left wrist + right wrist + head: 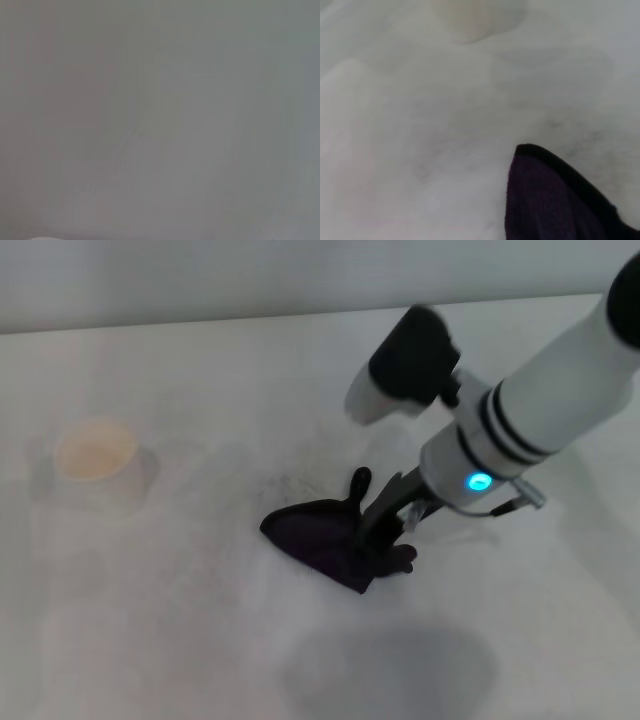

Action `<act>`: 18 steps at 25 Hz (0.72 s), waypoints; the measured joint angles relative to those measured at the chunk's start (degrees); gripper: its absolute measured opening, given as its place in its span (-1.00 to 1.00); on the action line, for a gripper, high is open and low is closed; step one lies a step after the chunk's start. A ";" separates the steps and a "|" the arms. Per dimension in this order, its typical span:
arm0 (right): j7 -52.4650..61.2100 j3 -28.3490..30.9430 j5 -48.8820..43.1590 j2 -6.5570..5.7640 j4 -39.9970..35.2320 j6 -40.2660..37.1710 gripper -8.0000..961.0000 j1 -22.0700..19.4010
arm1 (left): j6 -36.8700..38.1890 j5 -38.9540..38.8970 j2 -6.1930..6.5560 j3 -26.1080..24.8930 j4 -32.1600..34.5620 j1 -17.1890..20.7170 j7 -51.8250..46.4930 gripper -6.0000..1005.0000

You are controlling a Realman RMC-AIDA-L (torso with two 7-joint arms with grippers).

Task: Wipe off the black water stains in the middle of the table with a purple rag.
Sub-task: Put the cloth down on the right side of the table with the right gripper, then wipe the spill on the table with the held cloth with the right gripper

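The purple rag (312,532) lies flat near the middle of the white table (170,620), a narrow tab sticking up at its far corner. My right gripper (382,540) comes down from the upper right and is shut on the rag's right edge, pressing it to the tabletop. In the right wrist view the rag (545,200) fills the lower corner over bare table (410,150). The black water stains still show as faint grey speckles (285,480) just beyond the rag. The left gripper is out of view, and its wrist view shows only a plain grey surface.
A white cup (98,464) stands at the left of the table, also seen far off in the right wrist view as a pale cup (475,17). The table's back edge (200,322) runs along the top. A soft grey shadow (390,665) sits near the front.
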 joint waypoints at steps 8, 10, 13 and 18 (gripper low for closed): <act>-2.35 -8.19 4.97 0.20 4.11 -12.66 -0.78 -0.75 | 0.69 -1.79 -0.09 0.01 -0.07 -0.21 -1.46 0.77; -2.82 -8.55 5.70 0.23 5.12 -15.34 -0.78 -0.77 | 0.71 -1.80 -0.09 0.02 -0.07 -0.41 -1.52 0.77; -2.70 -8.23 5.76 0.15 7.58 -19.26 -0.78 -0.05 | 0.74 -1.83 -0.09 0.02 -0.06 -0.84 -1.53 0.77; -2.83 -2.90 4.06 -0.46 12.03 -21.33 -0.79 1.11 | 0.74 -1.84 -0.07 0.01 0.43 -0.96 -1.61 0.77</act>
